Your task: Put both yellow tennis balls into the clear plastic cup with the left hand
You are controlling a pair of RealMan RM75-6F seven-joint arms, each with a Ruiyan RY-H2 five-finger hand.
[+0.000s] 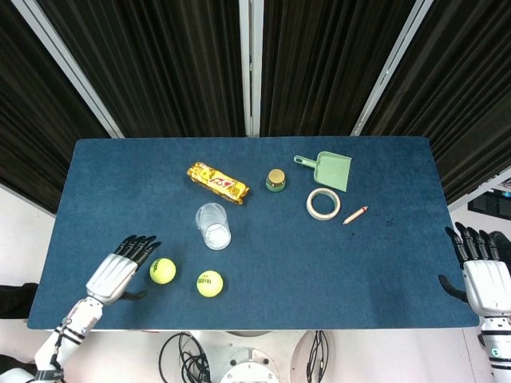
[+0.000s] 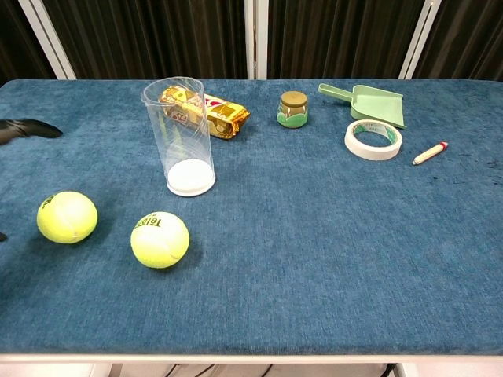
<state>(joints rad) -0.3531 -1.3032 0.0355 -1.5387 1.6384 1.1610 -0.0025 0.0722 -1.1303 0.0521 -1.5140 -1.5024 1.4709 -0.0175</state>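
Two yellow tennis balls lie near the table's front left: one (image 1: 162,270) (image 2: 67,217) further left, the other (image 1: 210,283) (image 2: 159,239) beside it. The clear plastic cup (image 1: 213,226) (image 2: 180,135) stands upright and empty behind them. My left hand (image 1: 121,269) hovers open just left of the left ball, fingers stretched toward it and apart from it; only its dark fingertips (image 2: 27,128) show in the chest view. My right hand (image 1: 481,275) stays open off the table's right edge.
At the back lie a gold snack bar (image 1: 217,183), a small green jar (image 1: 275,179), a green dustpan (image 1: 327,169), a tape roll (image 1: 323,204) and a red-tipped pencil (image 1: 355,215). The blue table (image 1: 319,271) ends just in front of the balls.
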